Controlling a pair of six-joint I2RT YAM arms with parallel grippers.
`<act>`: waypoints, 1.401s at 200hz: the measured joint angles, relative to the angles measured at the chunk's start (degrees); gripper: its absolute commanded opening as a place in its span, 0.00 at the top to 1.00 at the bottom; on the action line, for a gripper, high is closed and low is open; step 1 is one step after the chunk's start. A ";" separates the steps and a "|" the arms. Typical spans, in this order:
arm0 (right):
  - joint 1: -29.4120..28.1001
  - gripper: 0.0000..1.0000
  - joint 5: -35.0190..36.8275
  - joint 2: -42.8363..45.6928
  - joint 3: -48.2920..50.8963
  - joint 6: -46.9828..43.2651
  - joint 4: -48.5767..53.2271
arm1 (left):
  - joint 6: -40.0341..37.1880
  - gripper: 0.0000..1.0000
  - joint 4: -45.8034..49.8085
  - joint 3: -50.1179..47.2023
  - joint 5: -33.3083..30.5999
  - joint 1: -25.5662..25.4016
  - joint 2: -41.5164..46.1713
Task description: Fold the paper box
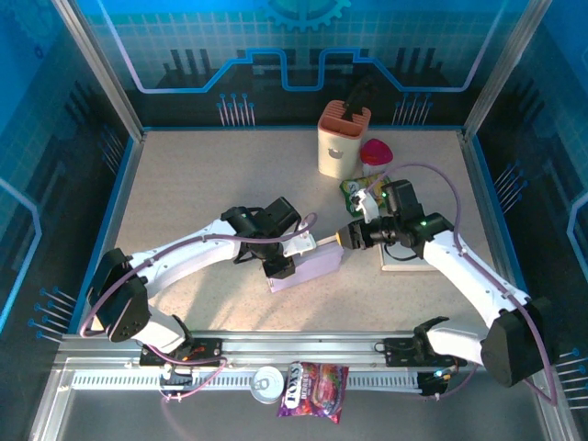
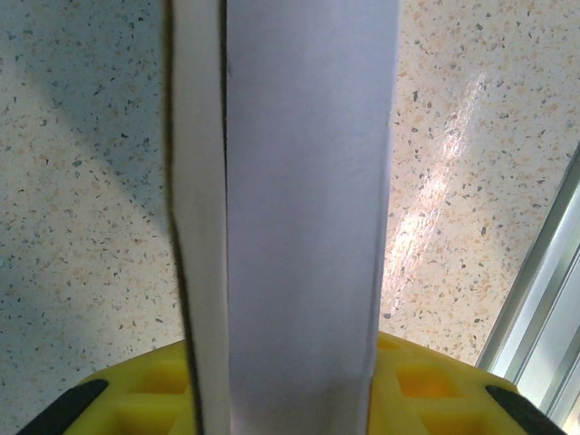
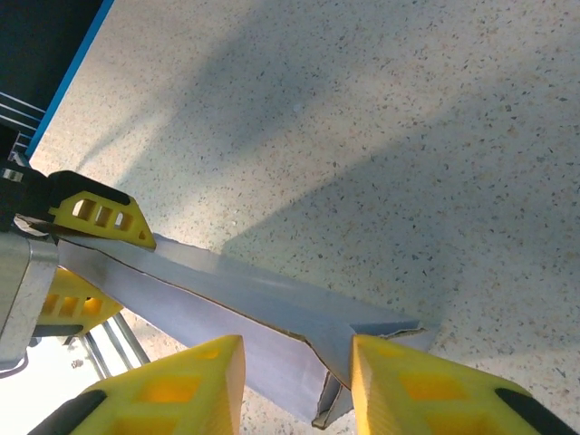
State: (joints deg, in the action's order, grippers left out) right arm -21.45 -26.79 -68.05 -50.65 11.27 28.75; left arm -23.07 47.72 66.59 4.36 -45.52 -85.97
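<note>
Centrally on the speckled table [image 1: 184,175], the pale lavender paper box [image 1: 310,264] was seen partly flattened, one end flap creased. It was clamped by the left gripper [image 1: 278,268]. The right gripper [image 3: 297,385] was found astride its other end; actual grip could not be told. A dark tool [image 1: 358,95] was stood in the cream, orange-rimmed holder [image 1: 340,147] behind.

The left arm [image 1: 184,255] and right arm [image 1: 467,268] have white link shells and black joint housings. A lilac cable [image 1: 424,166] loops along each. The fingers [image 3: 181,385] are yellow moulded plastic with rectangular cut-outs.
</note>
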 measured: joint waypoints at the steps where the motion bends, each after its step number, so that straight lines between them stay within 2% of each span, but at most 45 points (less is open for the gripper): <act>1: -0.02 0.67 0.04 0.00 0.00 0.02 0.00 | 0.00 0.68 0.00 0.00 0.00 0.00 0.00; 135: -2.64 0.78 6.43 0.98 0.00 -0.42 1.92 | 0.00 0.68 0.02 0.00 0.00 0.00 0.00; 187: -3.67 0.85 8.85 0.96 -0.13 -0.83 2.40 | 0.00 0.68 0.04 0.00 0.00 0.00 0.00; 229: -5.25 0.94 11.50 0.96 -0.48 -0.87 2.78 | 0.00 0.68 0.07 0.00 0.00 0.00 0.00; 280: -8.66 1.00 17.57 1.05 -1.11 -0.31 2.80 | 0.04 0.68 0.35 0.00 -0.02 0.15 0.00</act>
State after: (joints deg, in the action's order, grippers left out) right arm -30.11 -9.21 -67.00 -51.77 10.96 31.55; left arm -23.03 48.07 66.59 4.34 -45.36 -85.97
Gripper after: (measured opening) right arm 0.043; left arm 0.321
